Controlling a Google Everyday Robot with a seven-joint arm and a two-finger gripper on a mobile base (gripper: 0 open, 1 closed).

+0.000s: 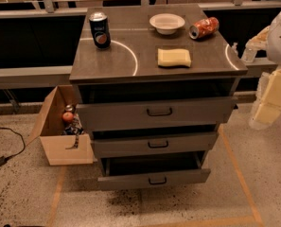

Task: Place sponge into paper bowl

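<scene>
Where the counter's point(201, 64) front faces the camera, three drawers point(154, 144) stand partly pulled out, with a cardboard box point(59, 148) on the floor beside them. Off the counter's right edge hangs the claw point(272, 100), well apart from everything on top; whether it is wide or narrow I cannot tell. The sponge point(174, 57) lies flat on the counter. Beyond it, not touching, the paper bowl point(167, 22) stands between an upright dark can point(99, 30) and a tipped orange can point(204, 27).
</scene>
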